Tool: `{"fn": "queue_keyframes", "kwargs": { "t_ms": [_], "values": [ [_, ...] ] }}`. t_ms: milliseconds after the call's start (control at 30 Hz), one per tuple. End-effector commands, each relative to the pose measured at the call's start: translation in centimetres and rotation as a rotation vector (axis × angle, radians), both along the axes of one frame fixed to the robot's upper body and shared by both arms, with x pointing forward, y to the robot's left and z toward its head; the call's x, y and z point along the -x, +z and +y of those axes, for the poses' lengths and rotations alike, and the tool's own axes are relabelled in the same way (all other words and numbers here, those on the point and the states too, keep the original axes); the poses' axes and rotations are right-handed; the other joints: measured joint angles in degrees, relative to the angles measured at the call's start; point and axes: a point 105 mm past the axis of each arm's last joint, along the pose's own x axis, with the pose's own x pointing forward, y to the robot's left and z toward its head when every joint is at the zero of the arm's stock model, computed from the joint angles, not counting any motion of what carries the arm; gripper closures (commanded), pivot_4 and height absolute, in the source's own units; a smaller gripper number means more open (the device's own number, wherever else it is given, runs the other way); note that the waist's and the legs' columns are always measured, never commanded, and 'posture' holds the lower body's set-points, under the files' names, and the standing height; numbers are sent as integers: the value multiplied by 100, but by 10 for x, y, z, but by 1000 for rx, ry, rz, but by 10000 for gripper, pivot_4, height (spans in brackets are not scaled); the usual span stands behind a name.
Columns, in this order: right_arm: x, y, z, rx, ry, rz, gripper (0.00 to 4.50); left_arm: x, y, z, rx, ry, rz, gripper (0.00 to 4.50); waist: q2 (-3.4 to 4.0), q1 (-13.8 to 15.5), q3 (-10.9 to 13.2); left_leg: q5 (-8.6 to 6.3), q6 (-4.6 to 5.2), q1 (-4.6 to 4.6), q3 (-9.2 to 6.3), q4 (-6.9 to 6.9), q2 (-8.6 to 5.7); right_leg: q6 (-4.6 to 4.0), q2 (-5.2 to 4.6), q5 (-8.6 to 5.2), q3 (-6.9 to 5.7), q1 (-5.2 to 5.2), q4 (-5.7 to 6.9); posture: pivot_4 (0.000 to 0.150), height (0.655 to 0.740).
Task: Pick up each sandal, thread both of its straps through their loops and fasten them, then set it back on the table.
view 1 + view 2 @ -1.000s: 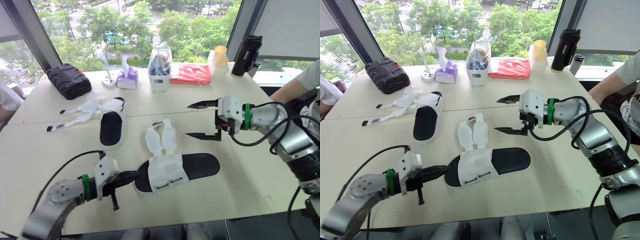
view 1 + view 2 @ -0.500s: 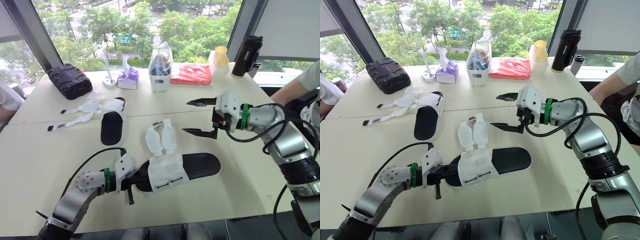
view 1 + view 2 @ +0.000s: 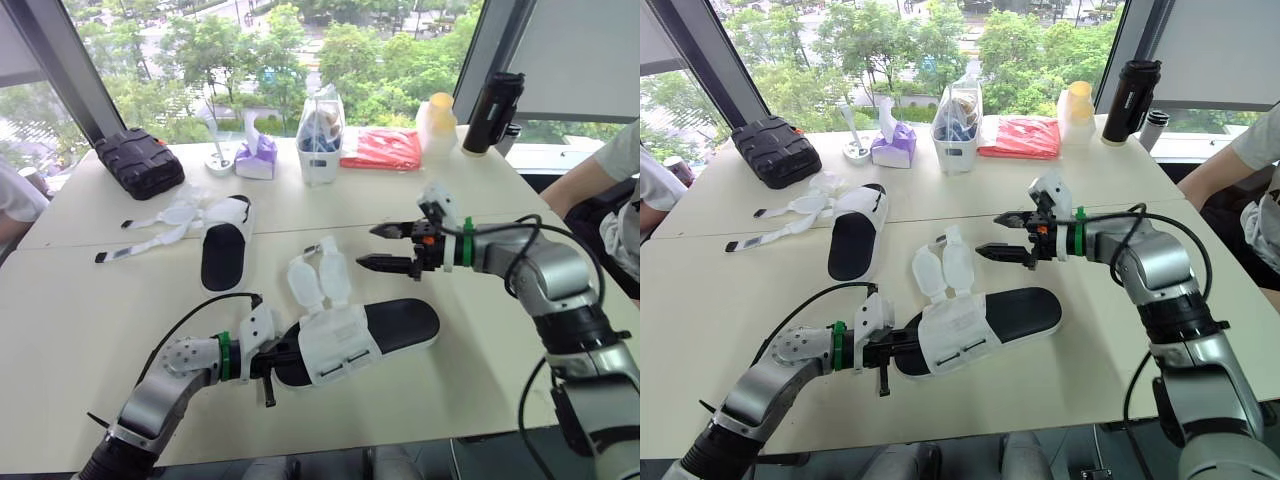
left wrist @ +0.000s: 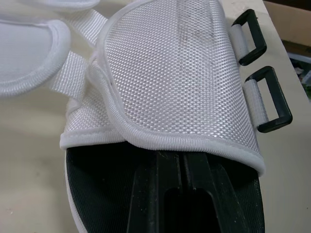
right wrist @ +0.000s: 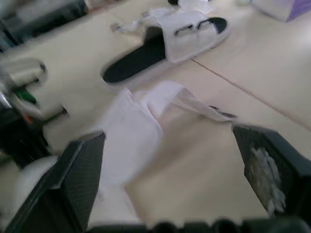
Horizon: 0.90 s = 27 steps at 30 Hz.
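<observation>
Table [image 3: 80, 300]: no change. Both sandals lay on it, neither lifted.

Near sandal [image 3: 395, 325]: sat at mid-table, in front of the robot, toe end toward the left arm. Compared with a second before, it had barely moved, at most a slight turn.

Far sandal [image 3: 222, 255]: untouched, near the table's left rear. Its straps trailed loose off to the left.

Left claw [image 3: 280, 357]: a second before it had sat just short of the near sandal's toe. It had since pushed in under the white upper and onto the black footbed. In the wrist view the fingers lay pressed together, tips hidden by the upper, with nothing seen between them.

Right claw [image 3: 990, 235]: it had come in from the right. It was fully open and empty, hanging just beside the near sandal's straps [image 3: 320, 278] without touching them.

Straps: both were still folded back and unthreaded. The loops [image 4: 265, 104], two black rings on the upper's side, were empty.

Judgement: the first sandal was being pinned or set up for lifting, with the right claw lining up to take a strap. No strap had been fastened yet, so the task was at an early stage.

Writing: no brand, label or text was readable on either sandal or anywhere else.
</observation>
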Motion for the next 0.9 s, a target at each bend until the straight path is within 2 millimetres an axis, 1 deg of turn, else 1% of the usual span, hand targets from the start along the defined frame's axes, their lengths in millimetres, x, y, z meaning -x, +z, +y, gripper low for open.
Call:
{"fn": "queue_keyframes", "kwargs": {
  "t_ms": [33,167,267,433,633,900],
  "values": [
    [2,1,11,-65,61,176,0,7,-11,-5,-25,-38,37,44601,1,5,-1,0,1,-1,-2,0,0,0,0,0,-1,0,0,1500,7400],
    [-2,-9,17,-53,88,262,0,7,-11,-5,-27,-37,36,44601,1,11,-3,-3,4,-4,-5,0,-8,0,-4,0,-3,-1,-1,1500,7400],
    [0,-18,31,-30,150,325,0,6,-11,-4,-30,-28,34,44601,2,-20,-3,-3,5,-5,-3,0,-13,1,-9,1,-3,-3,-1,1500,7400],
    [-6,-23,48,-23,195,328,0,7,-11,-3,-33,-21,30,44601,5,-25,-5,-2,3,-2,-4,0,-12,4,-8,2,-4,-5,4,1500,7400],
    [-15,-15,70,-97,238,339,0,9,-10,-4,-32,-18,25,44601,6,-38,-6,-2,2,-5,-3,0,-13,5,-9,3,-3,-12,6,1500,7400],
    [-29,-2,83,-194,201,353,0,10,-9,-6,-28,-10,21,44601,8,-47,-6,-2,2,-6,-4,0,-14,5,-9,2,-2,-15,8,1500,7400]
  ]
}}
